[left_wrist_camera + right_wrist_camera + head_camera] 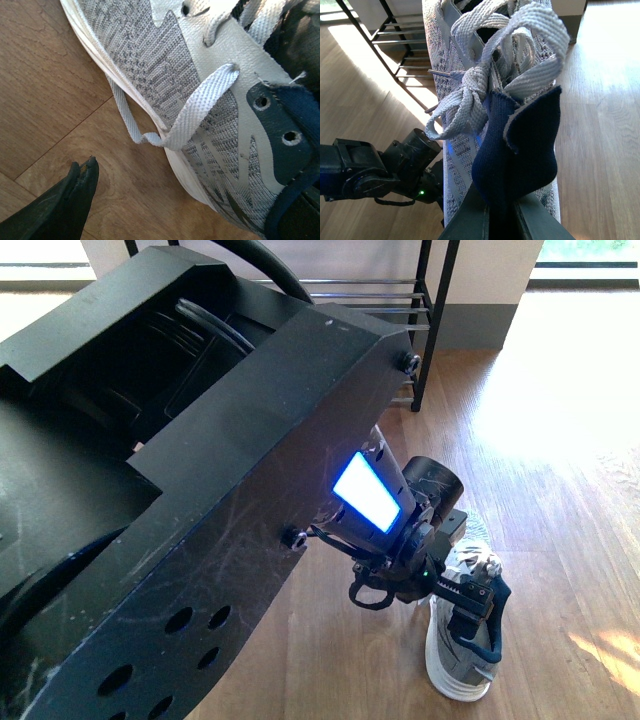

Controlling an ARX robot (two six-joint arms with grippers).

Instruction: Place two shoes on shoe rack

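One grey knit shoe [455, 665] with a thick white sole shows low at the right in the front view; a second shoe is held in my right gripper. In the right wrist view my right gripper [502, 220] is shut on the navy tongue of the second shoe [470, 60], whose toe points toward the shoe rack [395, 45]. My left gripper [185, 200] is open and straddles the first shoe's side [165, 60]; one black finger [80, 190] stands clear over the floor. In the front view the left gripper [475, 625] hangs over the shoe. The shoe rack [380, 285] stands at the back.
My left arm's big black housing [150, 490] fills the left of the front view and hides the floor there. Wooden floor [560, 490] lies open to the right, sunlit. A loose lace [125, 120] trails on the floor beside the shoe.
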